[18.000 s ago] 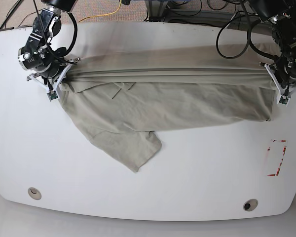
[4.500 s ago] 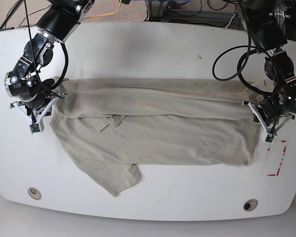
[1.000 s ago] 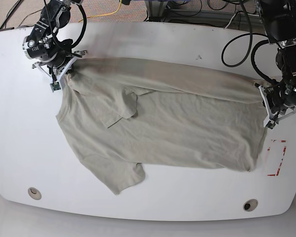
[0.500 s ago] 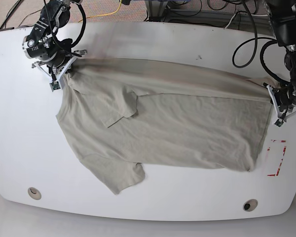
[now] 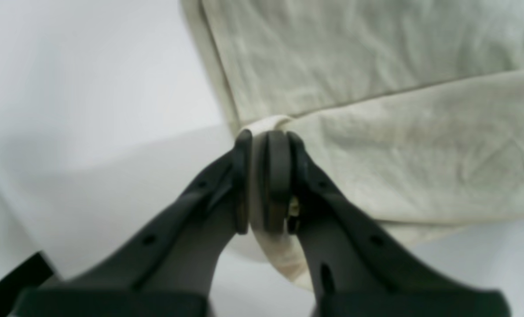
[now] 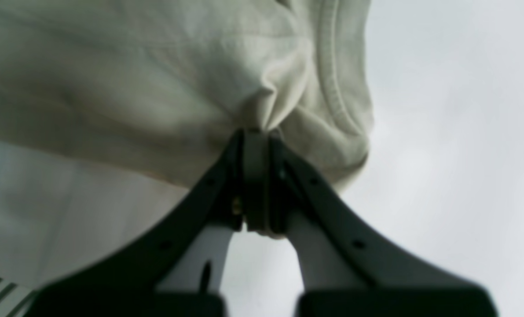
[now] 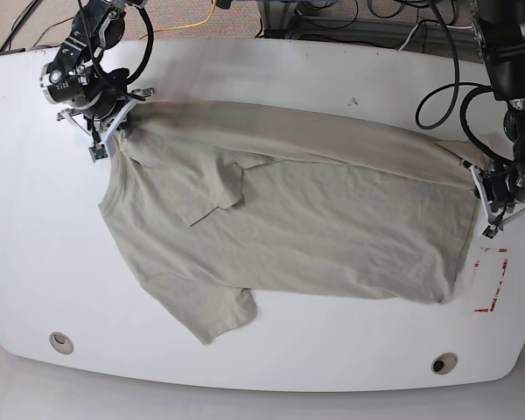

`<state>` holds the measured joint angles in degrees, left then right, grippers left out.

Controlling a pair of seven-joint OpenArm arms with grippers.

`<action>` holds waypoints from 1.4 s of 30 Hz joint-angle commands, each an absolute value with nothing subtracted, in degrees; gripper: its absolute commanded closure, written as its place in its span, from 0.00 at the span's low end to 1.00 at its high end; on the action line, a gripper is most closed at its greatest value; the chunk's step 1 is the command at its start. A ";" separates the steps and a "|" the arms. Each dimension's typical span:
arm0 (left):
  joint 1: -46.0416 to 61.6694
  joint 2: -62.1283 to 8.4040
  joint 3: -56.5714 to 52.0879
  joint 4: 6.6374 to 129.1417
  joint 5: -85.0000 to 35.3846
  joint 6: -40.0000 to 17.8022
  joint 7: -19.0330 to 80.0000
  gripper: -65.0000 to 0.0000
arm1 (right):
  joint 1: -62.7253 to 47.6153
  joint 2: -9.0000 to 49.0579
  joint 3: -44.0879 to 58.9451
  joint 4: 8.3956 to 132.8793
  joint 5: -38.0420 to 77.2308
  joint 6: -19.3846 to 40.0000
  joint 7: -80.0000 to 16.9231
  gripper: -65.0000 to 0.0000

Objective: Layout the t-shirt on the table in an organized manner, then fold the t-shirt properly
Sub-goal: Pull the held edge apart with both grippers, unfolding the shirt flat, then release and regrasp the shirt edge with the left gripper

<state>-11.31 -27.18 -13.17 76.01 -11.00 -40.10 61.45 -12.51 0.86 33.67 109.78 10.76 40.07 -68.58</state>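
The pale sage t-shirt (image 7: 315, 219) lies spread sideways across the white table (image 7: 332, 359), pulled taut along its far edge. One sleeve (image 7: 217, 188) is folded onto the body, and the other (image 7: 214, 315) points toward the front edge. My right gripper (image 7: 105, 133) at the far left is shut on the t-shirt (image 6: 262, 88) beside its ribbed collar (image 6: 332, 79). At the right, my left gripper (image 7: 486, 197) is shut on the hem corner of the t-shirt (image 5: 376, 145). In both wrist views cloth is pinched between the dark fingers.
A red tape rectangle (image 7: 492, 280) is marked on the table just right of the hem. Two round grommets (image 7: 61, 341) (image 7: 444, 362) sit near the front edge. Cables (image 7: 437, 87) hang behind the right-hand arm.
My left gripper has moved down and toward the front edge with the hem corner. The right gripper has stayed put.
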 commanded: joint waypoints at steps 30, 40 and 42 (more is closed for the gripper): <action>-19.12 -30.46 -9.54 65.45 -10.86 -40.00 53.23 0.93 | -12.26 1.54 35.65 108.18 10.86 40.00 -64.66 1.00; -20.18 -30.37 -9.36 64.92 -10.86 -40.00 53.05 0.92 | -12.09 1.54 35.65 108.18 10.77 40.00 -64.66 1.00; -20.26 -30.37 -9.36 65.01 -10.86 -40.00 53.05 0.88 | -12.00 1.54 35.65 108.18 10.77 40.00 -64.66 0.99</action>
<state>-18.94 -29.10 -9.15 64.10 -10.66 -40.12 53.69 -12.45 0.93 35.53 107.39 10.72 40.07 -65.60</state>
